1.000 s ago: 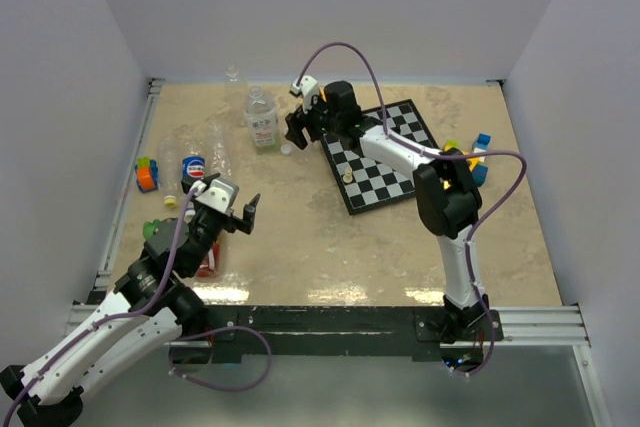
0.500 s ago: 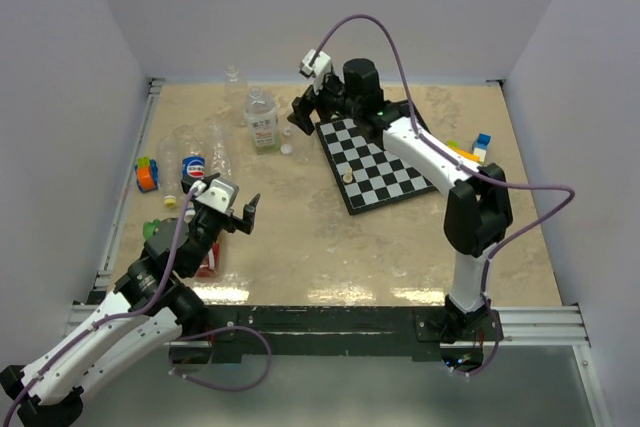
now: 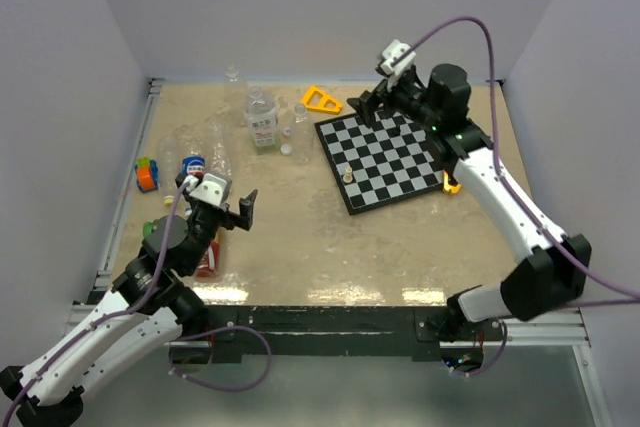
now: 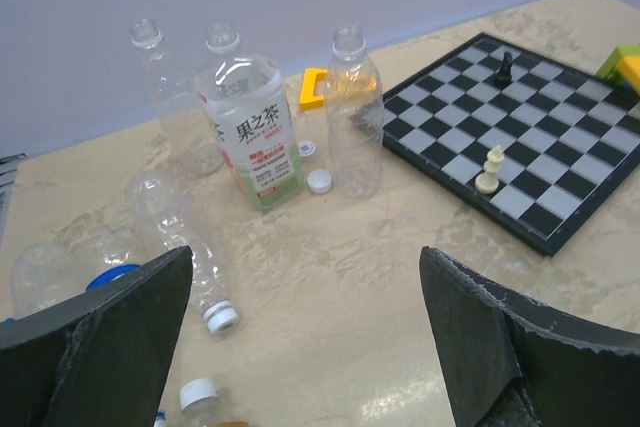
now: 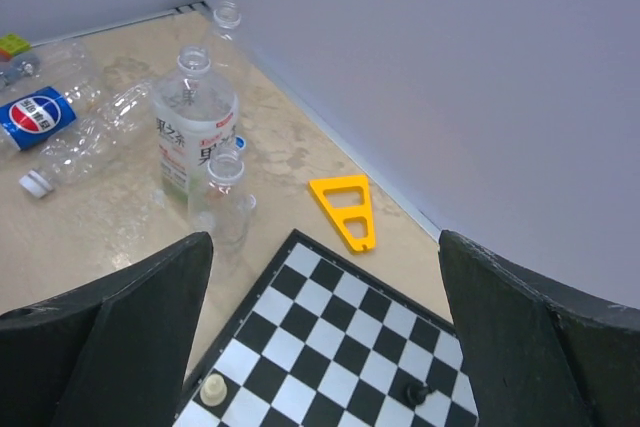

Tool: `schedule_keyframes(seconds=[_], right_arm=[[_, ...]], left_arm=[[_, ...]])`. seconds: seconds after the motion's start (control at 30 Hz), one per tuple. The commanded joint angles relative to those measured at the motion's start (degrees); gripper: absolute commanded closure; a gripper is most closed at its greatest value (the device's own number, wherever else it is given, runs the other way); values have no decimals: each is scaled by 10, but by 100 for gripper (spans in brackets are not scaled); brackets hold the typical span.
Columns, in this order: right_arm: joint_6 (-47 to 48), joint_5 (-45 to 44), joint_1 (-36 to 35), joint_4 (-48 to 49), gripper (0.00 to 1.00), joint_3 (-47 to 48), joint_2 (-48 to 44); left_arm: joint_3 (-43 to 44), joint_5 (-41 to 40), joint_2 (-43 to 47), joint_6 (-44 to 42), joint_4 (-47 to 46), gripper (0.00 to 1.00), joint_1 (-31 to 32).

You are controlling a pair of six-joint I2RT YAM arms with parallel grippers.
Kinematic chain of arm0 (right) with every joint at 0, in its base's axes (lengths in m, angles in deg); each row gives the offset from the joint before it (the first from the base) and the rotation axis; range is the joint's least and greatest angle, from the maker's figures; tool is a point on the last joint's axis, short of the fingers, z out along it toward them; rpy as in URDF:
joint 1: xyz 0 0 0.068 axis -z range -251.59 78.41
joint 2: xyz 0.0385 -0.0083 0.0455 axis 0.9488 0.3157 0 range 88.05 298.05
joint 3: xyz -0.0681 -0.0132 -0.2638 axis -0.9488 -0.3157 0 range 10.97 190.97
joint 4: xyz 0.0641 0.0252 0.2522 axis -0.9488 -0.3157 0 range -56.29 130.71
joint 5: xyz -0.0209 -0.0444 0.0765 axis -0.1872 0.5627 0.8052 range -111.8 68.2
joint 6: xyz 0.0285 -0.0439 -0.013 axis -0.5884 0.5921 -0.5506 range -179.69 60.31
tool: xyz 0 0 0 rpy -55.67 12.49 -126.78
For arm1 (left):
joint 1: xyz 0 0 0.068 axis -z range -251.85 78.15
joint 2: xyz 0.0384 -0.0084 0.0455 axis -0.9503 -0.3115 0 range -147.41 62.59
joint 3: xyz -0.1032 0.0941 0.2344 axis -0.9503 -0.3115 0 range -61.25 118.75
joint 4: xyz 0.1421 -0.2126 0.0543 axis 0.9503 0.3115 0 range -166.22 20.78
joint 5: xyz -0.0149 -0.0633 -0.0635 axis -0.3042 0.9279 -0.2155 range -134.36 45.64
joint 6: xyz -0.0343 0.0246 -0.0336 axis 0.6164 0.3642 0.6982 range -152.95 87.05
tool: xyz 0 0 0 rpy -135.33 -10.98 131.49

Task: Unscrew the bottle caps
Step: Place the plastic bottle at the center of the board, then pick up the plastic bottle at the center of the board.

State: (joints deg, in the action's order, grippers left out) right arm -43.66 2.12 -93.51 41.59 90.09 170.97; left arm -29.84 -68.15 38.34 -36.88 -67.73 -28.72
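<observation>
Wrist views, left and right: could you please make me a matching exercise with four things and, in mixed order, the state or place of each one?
Things:
1. tea bottle
2. cola bottle
3. yellow triangle
4. white chess piece

States:
A. stands on the chessboard
B. lies flat beside the chessboard
C. stands upright, uncapped
D. lies on its side

Pairs: 1-C, 2-D, 3-B, 4-A.

Three upright bottles (image 4: 355, 117), two loose caps (image 4: 319, 182), two chess pieces (image 4: 489, 169), one chessboard (image 4: 540, 137), one yellow triangle (image 5: 345, 209).
</observation>
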Motion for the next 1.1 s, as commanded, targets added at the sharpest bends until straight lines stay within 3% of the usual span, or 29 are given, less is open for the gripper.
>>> schedule_keyframes(seconds=[0.0, 0.3, 0.47, 0.57, 0.73, 0.83, 1.07], right_arm=[[-21, -54, 22, 43, 2, -65, -92], [-40, 110, 121, 31, 2, -185, -216], [-41, 178, 152, 43, 2, -212, -227], [-36, 203, 161, 43, 2, -221, -222], [-19, 221, 174, 38, 2, -228, -221], [3, 230, 177, 25, 2, -229, -211], [42, 271, 187, -3, 2, -230, -176]], left_arm=[[81, 13, -31, 87, 0, 0, -2], [202, 24, -142, 160, 97, 0, -6], [212, -6, -182, 175, 141, 0, -28], [196, 30, -200, 176, 136, 0, -83], [154, 203, -258, 189, 69, 0, -265], [153, 299, -336, 216, 26, 2, -365], [283, 245, -554, 237, 93, 10, -385]])
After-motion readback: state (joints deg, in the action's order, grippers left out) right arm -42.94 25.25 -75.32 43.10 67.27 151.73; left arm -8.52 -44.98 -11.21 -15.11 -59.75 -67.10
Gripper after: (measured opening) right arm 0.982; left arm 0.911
